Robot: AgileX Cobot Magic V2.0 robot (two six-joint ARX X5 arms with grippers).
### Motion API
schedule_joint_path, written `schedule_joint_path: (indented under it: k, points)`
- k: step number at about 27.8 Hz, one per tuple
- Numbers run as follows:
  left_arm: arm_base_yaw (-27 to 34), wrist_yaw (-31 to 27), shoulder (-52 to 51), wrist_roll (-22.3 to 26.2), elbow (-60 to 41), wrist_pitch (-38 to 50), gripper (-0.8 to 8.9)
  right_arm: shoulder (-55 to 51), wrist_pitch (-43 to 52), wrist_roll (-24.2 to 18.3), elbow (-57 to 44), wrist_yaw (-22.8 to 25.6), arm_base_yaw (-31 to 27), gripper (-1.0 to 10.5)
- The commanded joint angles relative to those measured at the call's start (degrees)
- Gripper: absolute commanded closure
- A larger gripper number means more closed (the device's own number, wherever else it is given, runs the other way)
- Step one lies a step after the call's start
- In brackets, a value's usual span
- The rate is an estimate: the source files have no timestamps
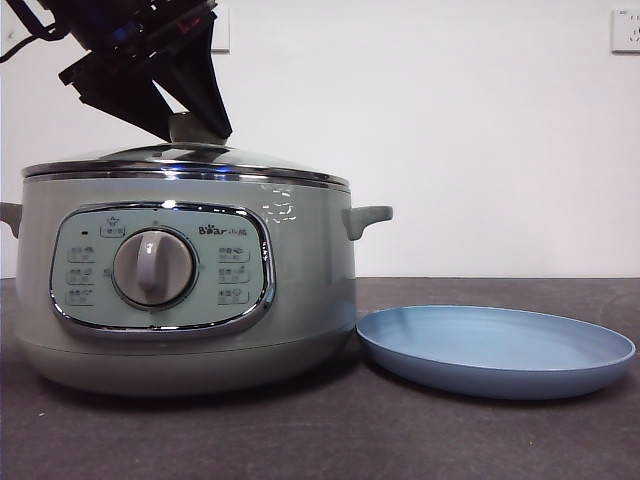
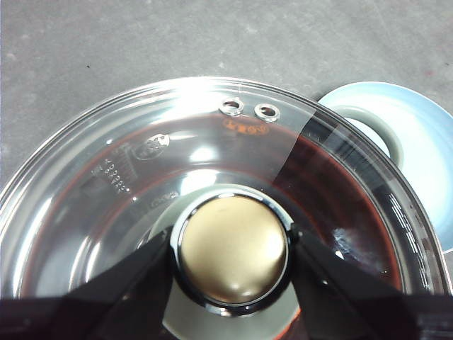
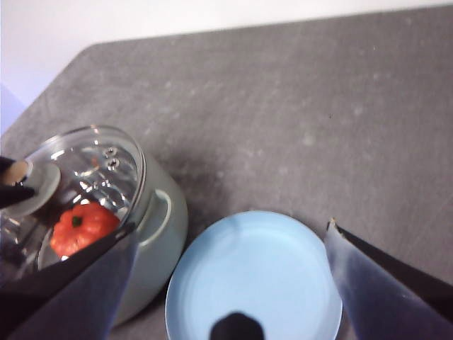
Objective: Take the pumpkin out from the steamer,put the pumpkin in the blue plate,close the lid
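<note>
The sage-green steamer (image 1: 180, 300) stands at the left with its glass lid (image 1: 185, 160) seated on it. My left gripper (image 1: 195, 128) comes down from the top left, and its jaws press on both sides of the lid's round knob (image 2: 232, 249). Through the glass in the right wrist view shows the orange-red pumpkin (image 3: 81, 228), inside the steamer (image 3: 159, 234). The blue plate (image 1: 495, 350) lies empty just right of the steamer. My right gripper (image 3: 231, 227) hangs open high above the plate (image 3: 255, 276), holding nothing.
The dark grey table runs on behind and to the right of the plate. The steamer's side handle (image 2: 375, 127) points toward the plate (image 2: 417, 134). A white wall with a socket (image 1: 625, 30) closes off the back.
</note>
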Motion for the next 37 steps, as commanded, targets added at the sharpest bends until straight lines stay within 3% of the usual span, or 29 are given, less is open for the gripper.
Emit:
schedule_joint_path:
  k: [1,12,18,29,35,37]
  points:
    - [-0.2,-0.5,0.3,1.1,0.5,0.7,8.22,0.0,-0.9,-0.5,0.2,0.1,0.1,5.1]
    - [-0.2,-0.5,-3.1,1.2,7.8,-0.5,8.22,0.0,-1.7,-0.3,0.2,-0.4,0.8,5.1]
    - [-0.2,-1.0,-6.6,1.2,11.8,-3.5,8.22,2.0,-0.3,-0.6,0.2,-4.5,3.0,5.1]
    - [-0.1,-14.3,-17.8,2.5,12.0,-9.7,8.22,13.2,7.1,-0.7,1.2,-4.1,17.2,5.1]
    - [-0.1,-22.6,-24.5,2.7,12.0,-13.5,8.22,24.0,6.1,-2.4,9.1,-2.1,25.0,4.9]
    - [-0.1,-24.7,-26.6,2.7,12.0,-14.4,8.22,27.9,4.6,-4.0,13.2,0.2,27.6,4.3]
